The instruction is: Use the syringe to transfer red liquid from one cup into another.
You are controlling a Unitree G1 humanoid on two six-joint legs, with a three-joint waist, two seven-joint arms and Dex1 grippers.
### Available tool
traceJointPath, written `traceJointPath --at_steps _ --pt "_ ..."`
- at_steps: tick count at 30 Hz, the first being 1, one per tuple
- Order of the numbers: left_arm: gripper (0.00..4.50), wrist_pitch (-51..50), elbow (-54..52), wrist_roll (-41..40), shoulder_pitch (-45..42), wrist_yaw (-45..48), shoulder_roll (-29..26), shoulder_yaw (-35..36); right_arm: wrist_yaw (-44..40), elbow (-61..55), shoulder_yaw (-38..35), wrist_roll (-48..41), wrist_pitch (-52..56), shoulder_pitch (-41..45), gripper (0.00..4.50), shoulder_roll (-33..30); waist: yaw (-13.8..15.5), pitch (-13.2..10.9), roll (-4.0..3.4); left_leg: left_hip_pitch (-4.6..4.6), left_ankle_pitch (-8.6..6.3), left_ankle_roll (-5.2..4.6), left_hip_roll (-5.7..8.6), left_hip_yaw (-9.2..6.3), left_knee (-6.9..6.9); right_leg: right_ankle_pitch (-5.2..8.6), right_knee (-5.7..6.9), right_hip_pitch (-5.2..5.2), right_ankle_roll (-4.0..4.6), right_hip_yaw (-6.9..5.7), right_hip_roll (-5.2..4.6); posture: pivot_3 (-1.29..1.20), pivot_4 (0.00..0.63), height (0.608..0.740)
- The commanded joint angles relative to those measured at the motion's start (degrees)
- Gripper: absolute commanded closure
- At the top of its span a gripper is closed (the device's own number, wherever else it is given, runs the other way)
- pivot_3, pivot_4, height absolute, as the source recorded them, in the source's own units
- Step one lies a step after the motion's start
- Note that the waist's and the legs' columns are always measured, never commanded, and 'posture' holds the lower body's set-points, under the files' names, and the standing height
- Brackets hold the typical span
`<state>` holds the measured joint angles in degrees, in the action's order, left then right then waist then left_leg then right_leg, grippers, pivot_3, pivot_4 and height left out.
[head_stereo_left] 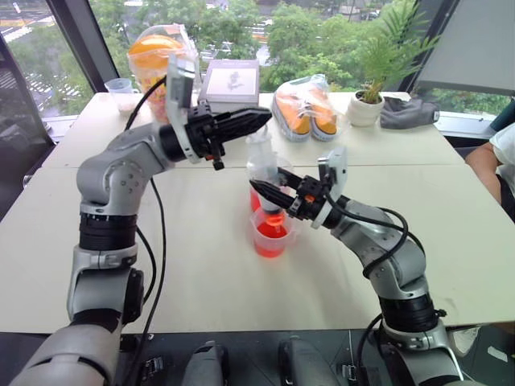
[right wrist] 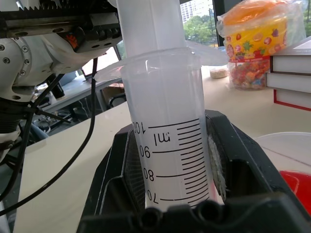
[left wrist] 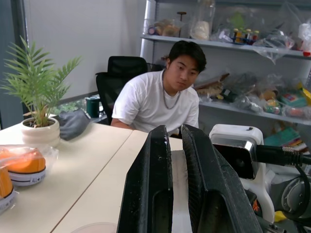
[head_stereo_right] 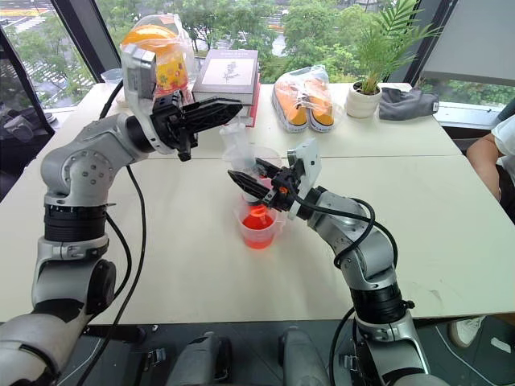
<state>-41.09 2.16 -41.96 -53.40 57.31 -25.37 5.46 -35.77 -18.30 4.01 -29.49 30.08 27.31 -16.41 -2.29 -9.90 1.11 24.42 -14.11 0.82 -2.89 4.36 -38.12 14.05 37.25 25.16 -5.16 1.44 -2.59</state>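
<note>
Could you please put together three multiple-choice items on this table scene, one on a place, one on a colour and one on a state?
1. Where does the potted plant stand?
A. At the table's far edge, by the window
B. Beside the red cups
C. On the stack of books

2. What colour is the liquid in the cup below the right gripper?
A. Blue
B. Red
C. Green

3. What is the right gripper doing?
A. Hanging open over bare table
B. Shut on the syringe barrel
C. Shut on a book

Answers:
1. A: the head views show it far back on the table, near the glass.
2. B: bright red shows through the clear plastic.
3. B: the right wrist view shows both fingers pressed against the marked barrel.
</note>
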Motion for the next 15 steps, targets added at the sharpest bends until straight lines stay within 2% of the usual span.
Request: traceJointPath --at_steps 1,15 --pt "4.45 -1.3 -2.2 0.3 1.9 1.1 -0.8 -2.5 1.7 -6.0 -3.9 -3.4 0.0 4.5 3.12 0.0 -0.1 0.0 0.0 0.0 0.0 0.0 0.0 0.0 0.0 0.0 0.0 0.0 0.0 0.0 0.0 0.0 0.15 0.74" --pt "4.45 -2.5 -4.8 -0.2 5.0 0.6 -0.2 -4.6 6.1 -7.2 -7.1 -8.8 4.1 9.5 3.12 0.3 0.0 0.0 0.0 0.0 0.0 0.0 0.0 0.0 0.0 0.0 0.0 0.0 0.0 0.0 0.0 0.0 0.15 0.74"
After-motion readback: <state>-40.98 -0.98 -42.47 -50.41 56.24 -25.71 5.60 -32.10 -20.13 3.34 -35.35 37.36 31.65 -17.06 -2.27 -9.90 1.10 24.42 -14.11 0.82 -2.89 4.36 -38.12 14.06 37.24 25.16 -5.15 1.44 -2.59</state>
